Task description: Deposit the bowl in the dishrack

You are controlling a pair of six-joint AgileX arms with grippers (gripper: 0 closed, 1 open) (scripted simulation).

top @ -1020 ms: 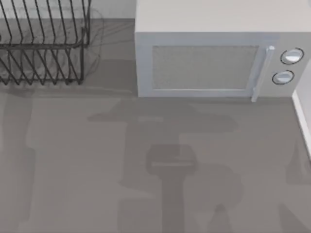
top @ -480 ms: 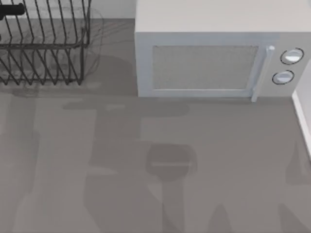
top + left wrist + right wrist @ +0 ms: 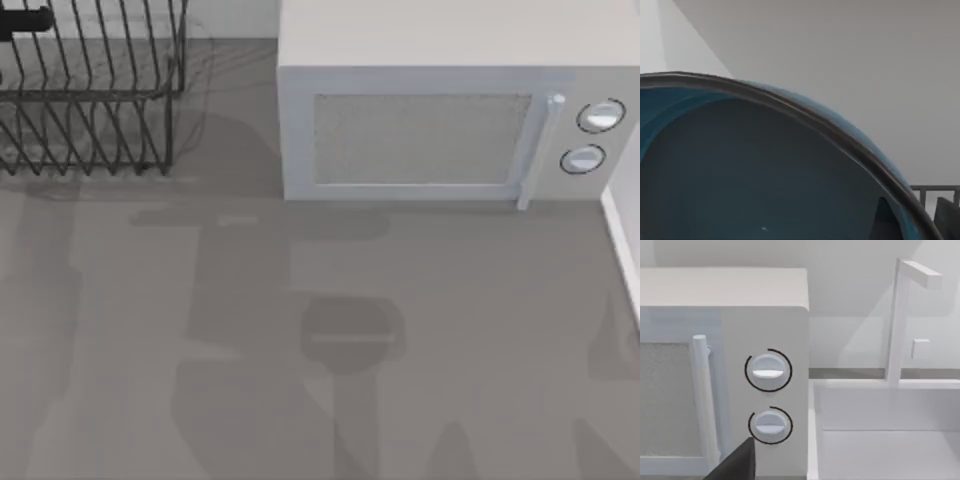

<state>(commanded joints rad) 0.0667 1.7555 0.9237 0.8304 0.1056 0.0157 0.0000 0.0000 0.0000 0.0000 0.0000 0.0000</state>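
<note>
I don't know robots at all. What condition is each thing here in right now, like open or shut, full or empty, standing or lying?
Bowl: empty, close against the left wrist camera, rim tilted.
Dishrack: upright at the table's far left; no dishes among the prongs in view.
Microwave: door shut, standing upright.
Sink: empty, no water from the tap.
Left arm: dark tip over the rack's far left.

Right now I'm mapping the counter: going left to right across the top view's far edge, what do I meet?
Dishrack → microwave → sink edge.
</note>
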